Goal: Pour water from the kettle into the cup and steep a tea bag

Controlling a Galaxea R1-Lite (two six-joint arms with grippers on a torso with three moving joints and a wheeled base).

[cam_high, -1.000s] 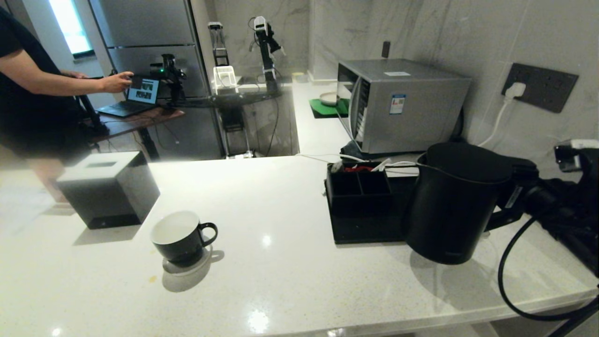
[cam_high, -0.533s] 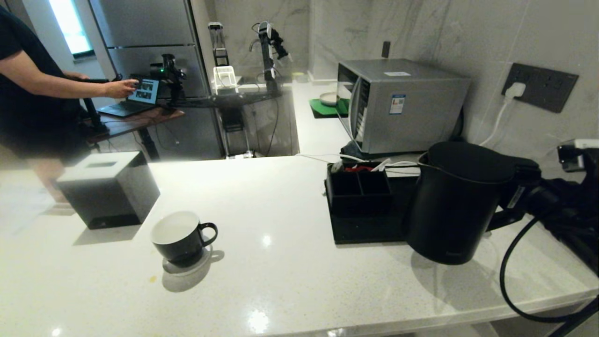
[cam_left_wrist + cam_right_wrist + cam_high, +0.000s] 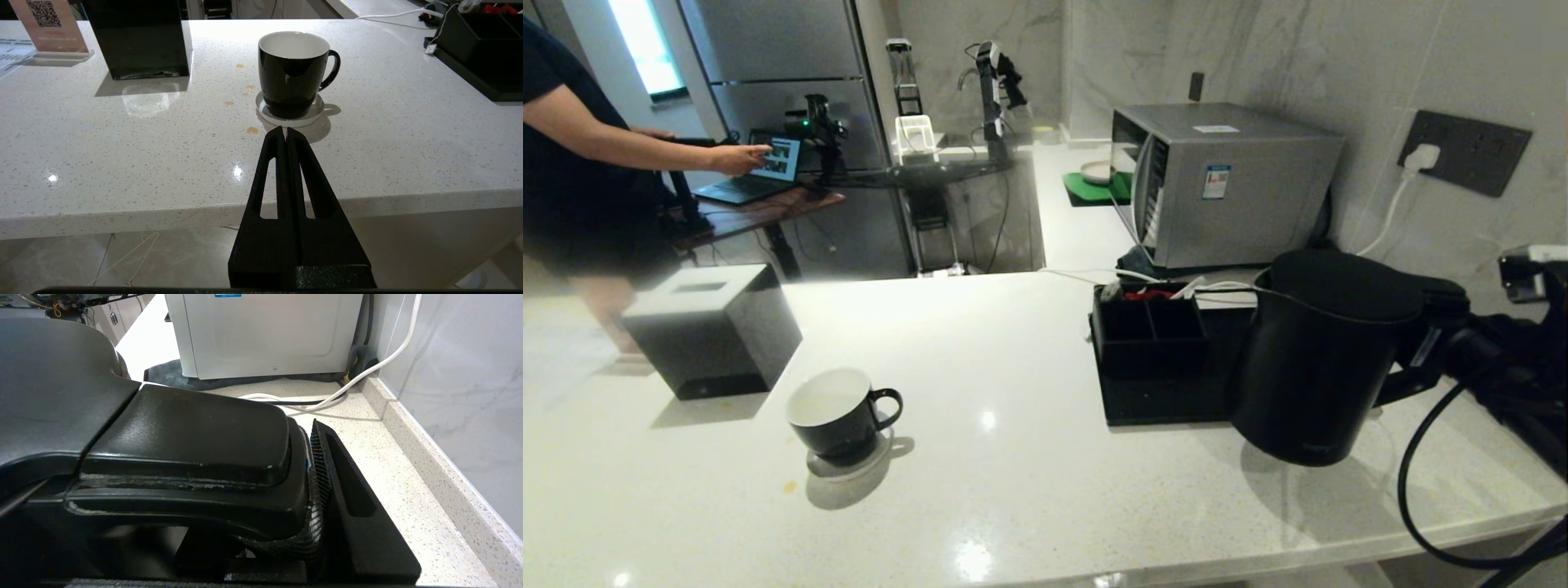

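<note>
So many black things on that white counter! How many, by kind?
Kettle: 1
Cup: 1
Tissue box: 1
Compartment tray: 1
Total: 4

Right gripper (image 3: 310,473) clamped (left gripper (image 3: 285,134) pinched together)

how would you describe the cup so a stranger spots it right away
On the white counter, look near the front edge on the left, just right of the black tissue box. The cup sits on a small white coaster: a small glossy black mug, white inside, with an ear handle.
</note>
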